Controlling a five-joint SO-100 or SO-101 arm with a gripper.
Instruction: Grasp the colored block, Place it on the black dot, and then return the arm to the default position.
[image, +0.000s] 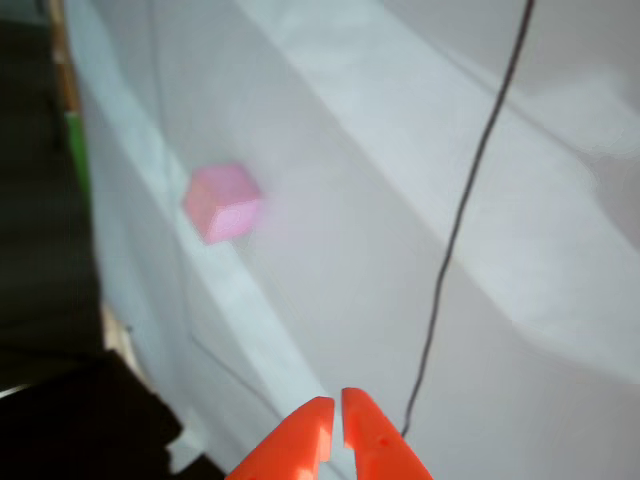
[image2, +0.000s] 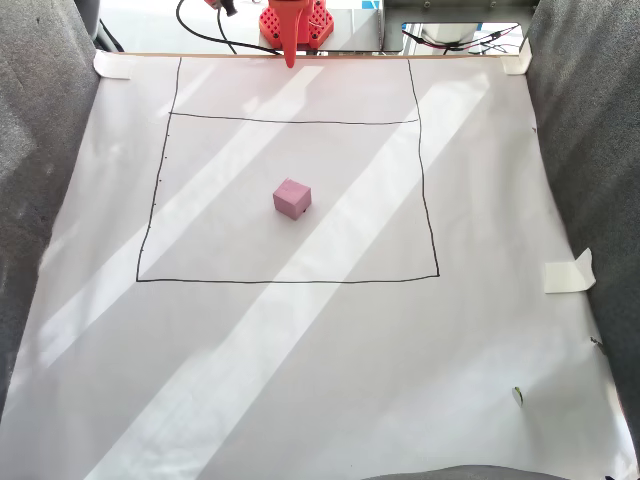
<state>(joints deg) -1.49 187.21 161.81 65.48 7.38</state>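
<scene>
The colored block (image2: 292, 198), a small pale pink cube, sits free on the white paper inside a drawn black rectangle (image2: 424, 180), at about its middle. In the other view the block (image: 222, 203) lies blurred at the upper left, far from the fingers. My orange gripper (image: 335, 402) enters from the bottom edge, its two pointed fingers together with only a thin slit between them and nothing held. In the fixed view the arm's gripper (image2: 290, 60) hangs pointing down at the paper's far edge, well behind the block. The black dot is out of view.
White paper (image2: 300, 380) covers the table, taped at its corners (image2: 568, 272). Grey fabric (image2: 40, 150) flanks both sides. Black cables (image2: 210, 35) and the red arm base (image2: 300, 25) sit beyond the far edge. A thin dark line (image: 465, 210) crosses the other view.
</scene>
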